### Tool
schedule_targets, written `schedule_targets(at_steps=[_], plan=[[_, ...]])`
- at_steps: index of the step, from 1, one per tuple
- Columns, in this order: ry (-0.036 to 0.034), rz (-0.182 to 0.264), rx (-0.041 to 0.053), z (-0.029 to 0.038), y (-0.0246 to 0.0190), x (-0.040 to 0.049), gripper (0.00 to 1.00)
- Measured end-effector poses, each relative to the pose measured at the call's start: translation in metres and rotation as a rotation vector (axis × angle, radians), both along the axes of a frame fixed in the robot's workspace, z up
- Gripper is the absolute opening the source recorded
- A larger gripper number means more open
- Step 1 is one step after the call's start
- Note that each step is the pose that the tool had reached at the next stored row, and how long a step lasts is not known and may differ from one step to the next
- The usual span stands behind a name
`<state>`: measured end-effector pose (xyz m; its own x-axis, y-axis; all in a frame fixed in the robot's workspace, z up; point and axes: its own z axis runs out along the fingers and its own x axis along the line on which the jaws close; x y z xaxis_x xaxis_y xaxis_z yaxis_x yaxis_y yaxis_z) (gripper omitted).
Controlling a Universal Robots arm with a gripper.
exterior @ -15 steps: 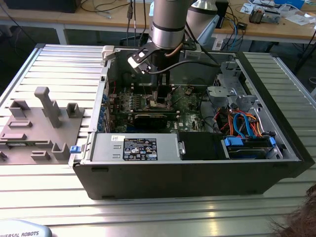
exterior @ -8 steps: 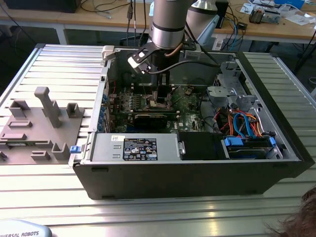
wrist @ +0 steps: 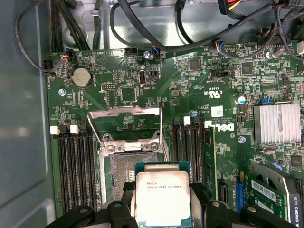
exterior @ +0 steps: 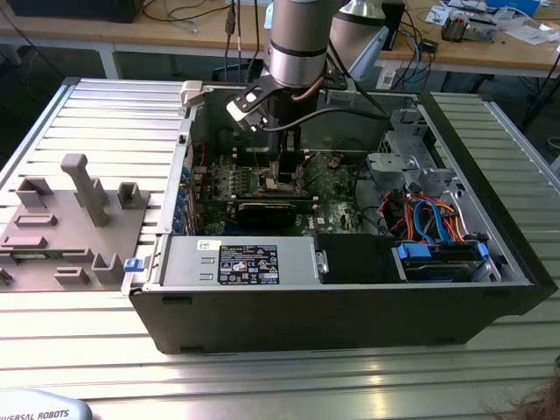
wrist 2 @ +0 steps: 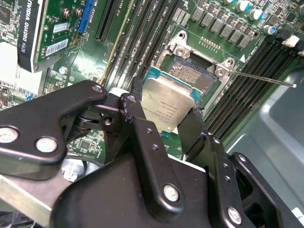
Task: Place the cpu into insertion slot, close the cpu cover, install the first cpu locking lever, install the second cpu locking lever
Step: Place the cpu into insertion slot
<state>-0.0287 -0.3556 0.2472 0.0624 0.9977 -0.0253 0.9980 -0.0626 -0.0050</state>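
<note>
Starting at the exterior view's left: a grey holder block [exterior: 70, 219] sits on the ribbed metal surface [exterior: 105, 114], well apart from the action. Middle of the scene, the open computer case [exterior: 350, 306], and the arm [exterior: 297, 44] reaches down into it over the green board.

In both wrist views the claw [wrist 2: 163, 114] is closed partway, its two black fingers pinching opposite edges of the cpu [wrist 2: 166, 102], silvery top facing up. The chip hangs just above the insertion slot [wrist: 124, 171], apart from it and covering its near edge. The cpu cover [wrist: 126, 110] is flipped up on the far side, and a thin lever [wrist 2: 261, 77] is swung out to the side.

On the exterior view's right, blue and orange cables [exterior: 429, 219] lie clear of the arm.

The danger, as I judge it: the chip looks offset from the socket opening and perhaps tilted. Lowered like that, a corner could land on the rim or crush the fine contacts. An edge grip this slim could also let it slide.
</note>
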Motion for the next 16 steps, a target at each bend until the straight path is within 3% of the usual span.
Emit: schedule_targets(at_steps=[16], plan=[[-0.0001, 0.0, 0.0, -0.006, 0.0006, 0.0, 0.54]])
